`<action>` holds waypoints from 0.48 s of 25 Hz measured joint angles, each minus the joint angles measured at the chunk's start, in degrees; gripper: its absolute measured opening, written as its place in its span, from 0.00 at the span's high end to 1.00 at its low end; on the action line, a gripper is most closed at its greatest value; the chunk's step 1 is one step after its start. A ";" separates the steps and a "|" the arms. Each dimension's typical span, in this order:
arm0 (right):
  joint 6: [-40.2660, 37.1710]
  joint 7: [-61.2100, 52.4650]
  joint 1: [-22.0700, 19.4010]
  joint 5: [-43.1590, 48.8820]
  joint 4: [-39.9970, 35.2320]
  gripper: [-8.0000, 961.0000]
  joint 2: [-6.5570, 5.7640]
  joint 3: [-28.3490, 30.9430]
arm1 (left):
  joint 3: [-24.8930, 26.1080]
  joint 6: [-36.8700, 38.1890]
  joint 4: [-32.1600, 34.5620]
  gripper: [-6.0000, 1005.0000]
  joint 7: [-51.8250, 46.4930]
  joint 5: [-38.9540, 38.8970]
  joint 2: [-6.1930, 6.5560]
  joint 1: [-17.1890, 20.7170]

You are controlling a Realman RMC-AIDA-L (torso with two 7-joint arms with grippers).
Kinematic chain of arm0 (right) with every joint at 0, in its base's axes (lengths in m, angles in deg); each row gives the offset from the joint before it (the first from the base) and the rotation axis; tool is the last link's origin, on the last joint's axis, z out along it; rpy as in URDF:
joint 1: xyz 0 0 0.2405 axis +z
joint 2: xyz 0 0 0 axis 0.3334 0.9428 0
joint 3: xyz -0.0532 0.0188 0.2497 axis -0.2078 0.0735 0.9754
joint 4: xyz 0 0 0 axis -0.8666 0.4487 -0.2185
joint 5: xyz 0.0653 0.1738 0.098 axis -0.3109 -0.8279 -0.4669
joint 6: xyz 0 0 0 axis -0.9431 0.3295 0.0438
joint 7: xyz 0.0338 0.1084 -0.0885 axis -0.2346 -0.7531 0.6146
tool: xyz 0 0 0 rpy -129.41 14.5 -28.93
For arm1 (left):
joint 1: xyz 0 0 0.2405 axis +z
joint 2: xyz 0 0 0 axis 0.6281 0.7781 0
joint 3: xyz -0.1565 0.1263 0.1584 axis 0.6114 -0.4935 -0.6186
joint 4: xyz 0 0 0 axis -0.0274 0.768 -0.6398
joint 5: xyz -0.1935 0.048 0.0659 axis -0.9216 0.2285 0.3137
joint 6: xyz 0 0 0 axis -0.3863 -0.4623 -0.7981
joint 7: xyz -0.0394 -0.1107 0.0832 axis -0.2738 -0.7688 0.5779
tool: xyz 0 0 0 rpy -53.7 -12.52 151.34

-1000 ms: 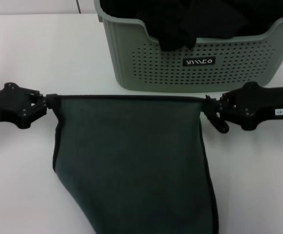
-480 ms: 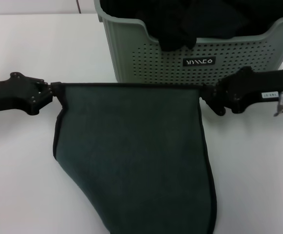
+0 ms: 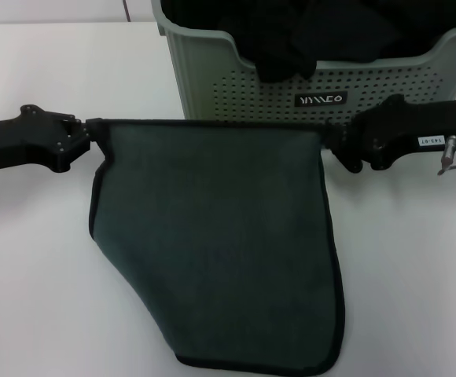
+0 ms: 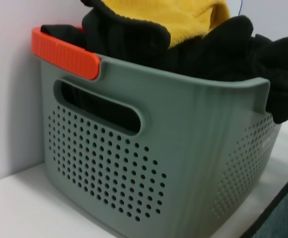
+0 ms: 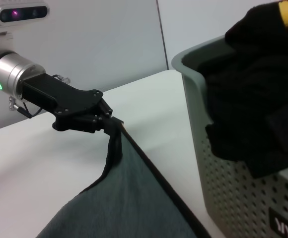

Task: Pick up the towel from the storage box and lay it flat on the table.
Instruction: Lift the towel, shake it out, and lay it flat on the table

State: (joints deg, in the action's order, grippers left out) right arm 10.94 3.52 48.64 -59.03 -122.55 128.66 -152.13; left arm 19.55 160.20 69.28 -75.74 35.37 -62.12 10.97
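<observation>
Towel [image 3: 212, 236] stretched between both pincers in front of the storage box [image 3: 314, 86], dark grey-green side facing you.

Left pincer [image 3: 86, 140] and right pincer [image 3: 332, 141] each come in level from their own side, clamped on a top corner of the towel; top edge runs taut and straight just before the box front. You can see the towel hanging down, lower part toward the table [image 3: 39, 275], black-edged bottom hem now in view near the frame bottom. Versus a second ago: both pincers sit closer to the box, and the top edge now covers the box's lower front. Box has a small black logo label [image 3: 321, 100], white lettering not legible. Black cloths [image 3: 307, 35] heaped in the box. White tag on the right arm reads roughly "143-07".
</observation>
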 joint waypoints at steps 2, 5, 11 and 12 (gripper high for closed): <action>-0.22 0.06 0.09 0.11 -0.35 0.93 -0.04 0.09 | 0.00 -0.02 -0.04 0.97 0.00 -0.04 0.01 -0.19; -0.41 -0.04 0.04 0.18 -1.18 0.93 -0.12 0.12 | -0.07 -0.32 -0.28 0.97 0.00 -0.05 0.01 -0.33; 0.26 -0.09 -0.09 0.10 -1.37 0.93 -0.24 0.32 | -0.39 -0.54 -0.69 0.97 0.00 0.12 0.01 -0.38; 0.83 -0.03 -0.22 -0.20 -1.54 0.93 -0.24 0.41 | -0.34 0.20 -0.69 0.97 0.00 -0.02 0.01 -0.30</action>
State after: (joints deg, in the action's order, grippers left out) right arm 11.77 3.49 48.42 -59.22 -124.09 128.42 -151.72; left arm 19.21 160.39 68.59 -75.75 35.35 -62.11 10.67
